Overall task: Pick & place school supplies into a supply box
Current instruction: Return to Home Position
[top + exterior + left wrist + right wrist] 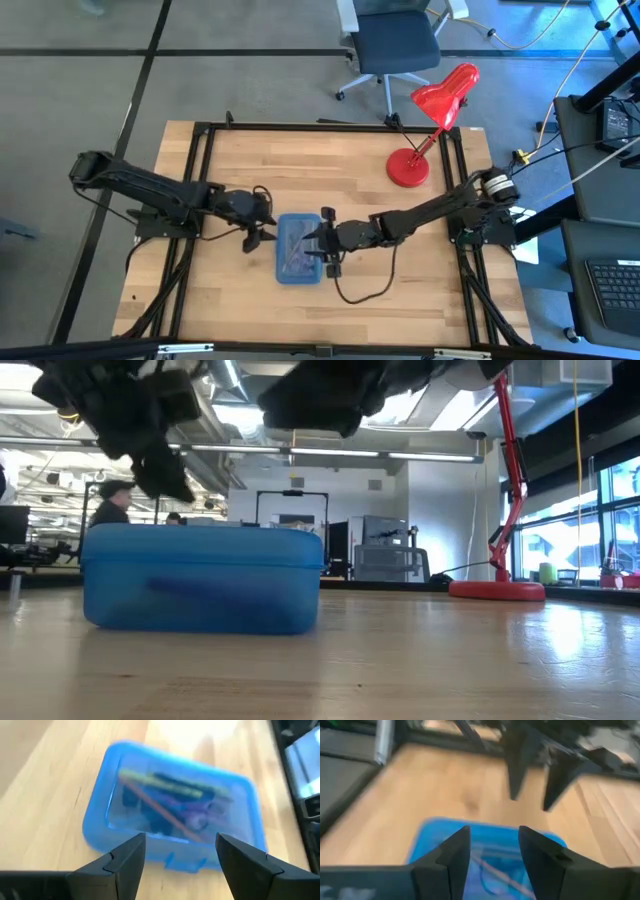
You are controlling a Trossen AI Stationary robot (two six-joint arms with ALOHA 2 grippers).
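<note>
I judge the job nearly finished. The blue supply box [298,250] sits shut at the table's near middle, with the school supplies [170,802] showing through its lid, purple scissors [199,816] among them. I see none left outside it. Its long axis runs near to far. The left gripper [181,839] hovers just left of it and the right gripper [493,831] at its right edge. Both are part open and empty, so only homing the arms remains.

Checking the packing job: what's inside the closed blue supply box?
Through the translucent lid of the supply box: a yellow pen, an orange pencil, dark pens and a purple item. Anything beneath them is hidden.
</note>
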